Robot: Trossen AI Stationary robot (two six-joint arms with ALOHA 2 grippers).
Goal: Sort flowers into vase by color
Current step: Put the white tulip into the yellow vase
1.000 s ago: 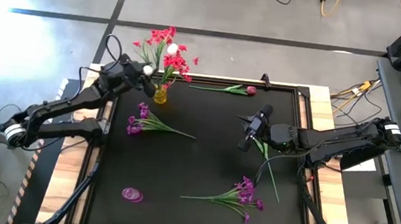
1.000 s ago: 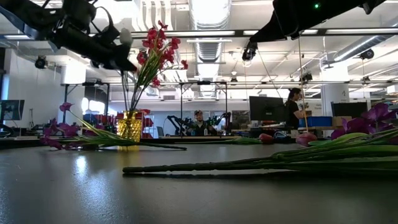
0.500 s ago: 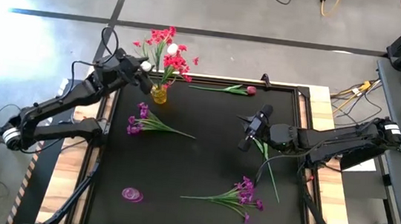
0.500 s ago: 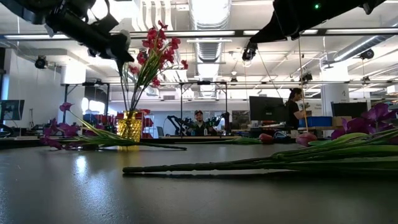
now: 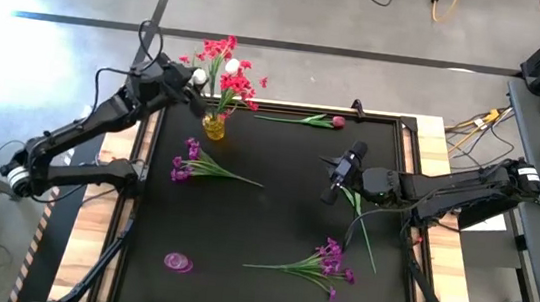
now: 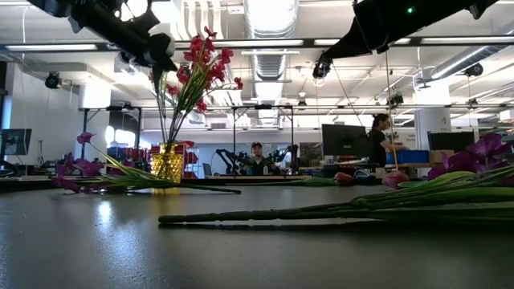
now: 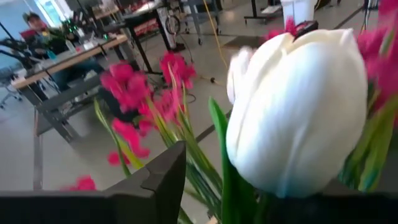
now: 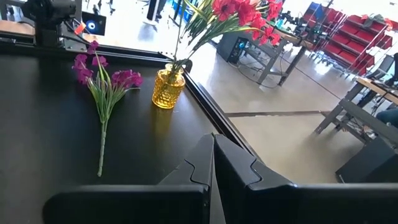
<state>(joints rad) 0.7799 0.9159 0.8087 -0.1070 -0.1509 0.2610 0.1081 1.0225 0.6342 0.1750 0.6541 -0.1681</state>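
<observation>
Red flowers (image 5: 227, 66) and a white bud (image 5: 231, 65) stand in the yellow vase (image 5: 215, 127) at the worktop's (image 5: 274, 212) far left. The left gripper (image 5: 200, 81), arm raised and extended, hovers beside the blooms, jaws closed on a white tulip. The right gripper (image 5: 329, 189) hovers mid-worktop, jaws clenched, empty.

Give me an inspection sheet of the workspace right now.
Surface: black mat on a wood-edged table.
Job's things: amber vase holding red sprigs and a white bud; purple sprig near the vase; purple sprig at front right; pink tulip along the far edge; green stem by the right arm; small purple vase.
Hands: left hand high beside the blooms; right hand shut, empty, over the mat.
Cables: loose on the floor.
Surroundings: seated person and standing person beyond the table.
</observation>
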